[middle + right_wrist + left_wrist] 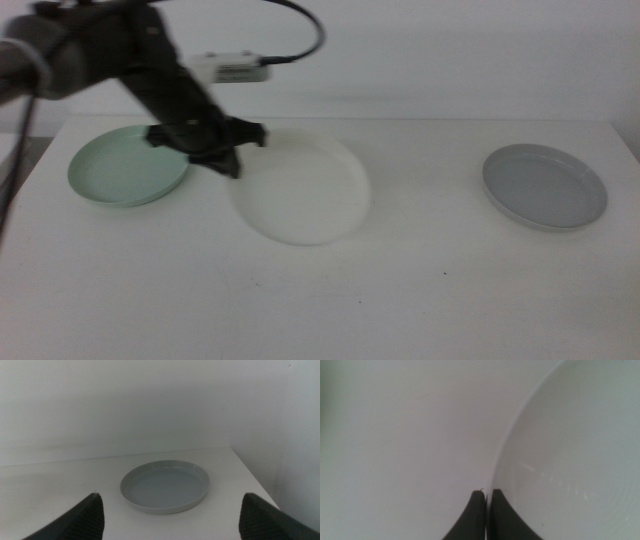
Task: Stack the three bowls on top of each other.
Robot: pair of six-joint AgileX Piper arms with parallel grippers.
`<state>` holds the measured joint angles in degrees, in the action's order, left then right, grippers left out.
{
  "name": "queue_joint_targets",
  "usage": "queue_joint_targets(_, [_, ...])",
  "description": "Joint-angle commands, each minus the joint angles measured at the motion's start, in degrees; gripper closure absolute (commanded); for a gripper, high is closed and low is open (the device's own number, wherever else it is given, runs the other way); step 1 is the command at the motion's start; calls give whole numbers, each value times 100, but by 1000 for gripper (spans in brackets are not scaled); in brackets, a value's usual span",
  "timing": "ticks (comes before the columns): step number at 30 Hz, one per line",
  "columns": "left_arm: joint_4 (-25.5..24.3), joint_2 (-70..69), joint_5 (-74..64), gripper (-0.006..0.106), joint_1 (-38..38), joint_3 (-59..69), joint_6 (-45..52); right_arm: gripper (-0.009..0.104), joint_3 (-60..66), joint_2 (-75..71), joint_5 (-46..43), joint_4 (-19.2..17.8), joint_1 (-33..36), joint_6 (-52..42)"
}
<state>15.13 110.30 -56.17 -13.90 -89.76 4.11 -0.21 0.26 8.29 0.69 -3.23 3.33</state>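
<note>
The left gripper (232, 163) reaches in from the upper left of the middle view and sits at the left edge of the white bowl (300, 190), which is held in the air over the centre of the white worktop (400, 290). In the left wrist view its two dark fingers (475, 517) are pressed together on the bowl's thin rim, so it is pinching the white bowl (570, 460) at its edge. That edge is raised off the worktop.

Just to the left of the white bowl, partly behind the arm, lies the mint green bowl (125, 170), flat on the worktop. The grey bowl (545, 187) rests well apart at the right side of the frame.

The right gripper (170, 517) shows only in its own wrist view: its fingers (87, 515) are spread wide apart and hold nothing, with the grey bowl (165, 486) lying flat between and beyond them.
</note>
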Motion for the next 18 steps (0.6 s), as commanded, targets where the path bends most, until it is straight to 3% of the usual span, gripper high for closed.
queue_joint_targets(1, [30, 226, -50, 102, -283, -264, -154, 2, 21, -26, -72, -69, -22, -13])
queue_joint_targets(18, [389, 1078, 293, 102, -785, -414, -48, 2, 21, -26, -72, -69, -22, -13])
